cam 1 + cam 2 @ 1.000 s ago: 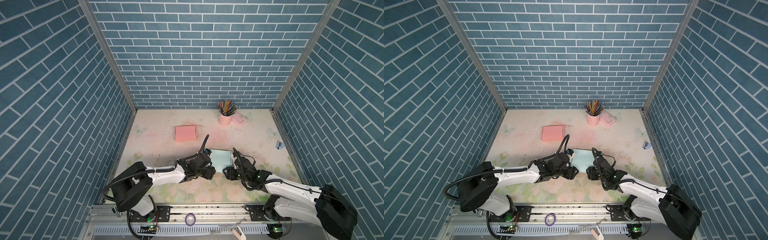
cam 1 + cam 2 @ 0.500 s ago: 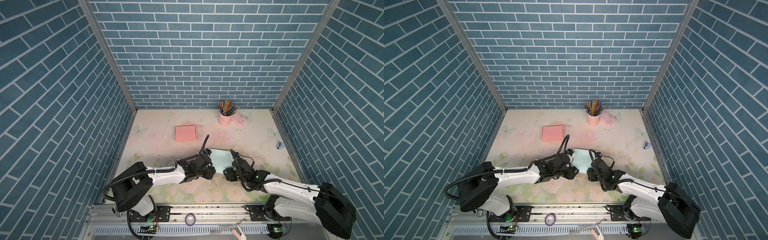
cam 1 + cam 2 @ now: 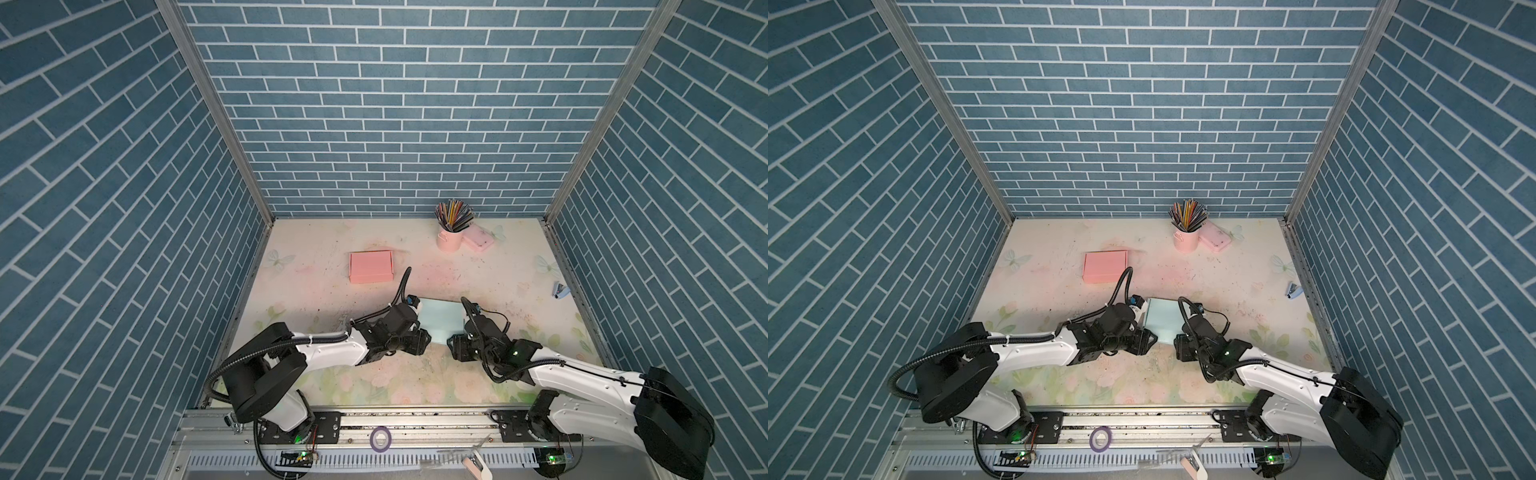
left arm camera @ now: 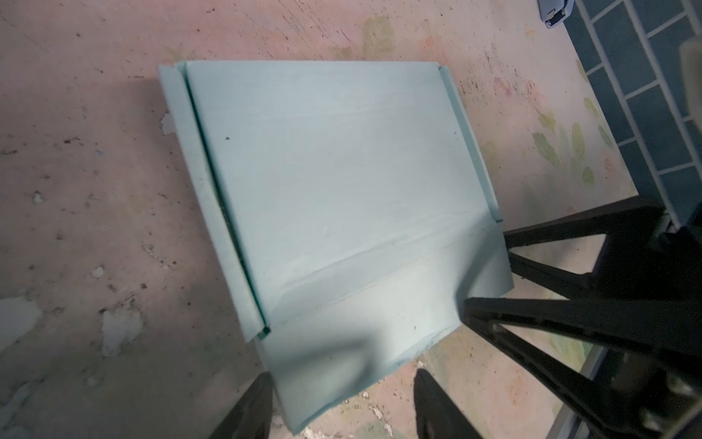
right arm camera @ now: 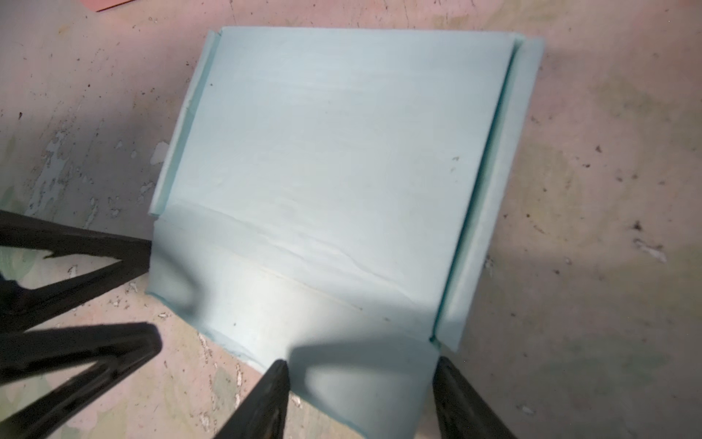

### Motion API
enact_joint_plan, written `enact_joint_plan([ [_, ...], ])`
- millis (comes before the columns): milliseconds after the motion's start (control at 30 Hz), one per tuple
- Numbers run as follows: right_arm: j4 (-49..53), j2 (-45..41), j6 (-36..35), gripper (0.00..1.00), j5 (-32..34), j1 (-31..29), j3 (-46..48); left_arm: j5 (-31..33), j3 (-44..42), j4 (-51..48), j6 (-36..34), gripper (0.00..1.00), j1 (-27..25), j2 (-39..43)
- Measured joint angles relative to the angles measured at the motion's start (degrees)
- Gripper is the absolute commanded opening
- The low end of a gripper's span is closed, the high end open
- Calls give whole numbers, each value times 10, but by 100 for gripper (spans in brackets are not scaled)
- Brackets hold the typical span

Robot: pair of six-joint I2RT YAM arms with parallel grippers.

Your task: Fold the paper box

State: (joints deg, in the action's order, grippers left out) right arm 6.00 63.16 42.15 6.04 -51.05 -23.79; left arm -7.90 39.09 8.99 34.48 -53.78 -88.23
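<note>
The light blue paper box point(image 3: 440, 318) point(image 3: 1165, 318) lies flat on the table, its narrow side flaps folded in and its near flap point(image 4: 380, 315) point(image 5: 304, 315) creased and slightly raised. My left gripper point(image 3: 422, 341) point(image 4: 342, 403) is open at the flap's near left corner, which sits beside one finger point(image 4: 247, 406). My right gripper point(image 3: 455, 347) point(image 5: 361, 399) is open at the near right corner, and the flap fills the gap between its fingers point(image 5: 463, 399). Neither gripper pinches the paper.
A pink folded box point(image 3: 371, 267) lies farther back on the left. A pink cup of pencils point(image 3: 450, 239) and a pink case point(image 3: 478, 240) stand at the back. A small blue stapler point(image 3: 560, 291) sits by the right wall. Each wrist view shows the other gripper close by.
The left jaws have narrowed a little. The right gripper has edged slightly toward the box. The box itself stays where it was.
</note>
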Motion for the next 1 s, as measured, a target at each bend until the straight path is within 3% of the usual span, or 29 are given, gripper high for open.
enact_joint_plan([
  [533, -17, 34, -2, 61, 18, -1, -4, -16, 0, 26, -7, 41, 21, -35],
  [1000, -30, 67, -12, 61, 28, 16, -8, -25, 0, 68, -13, 36, 40, -75],
])
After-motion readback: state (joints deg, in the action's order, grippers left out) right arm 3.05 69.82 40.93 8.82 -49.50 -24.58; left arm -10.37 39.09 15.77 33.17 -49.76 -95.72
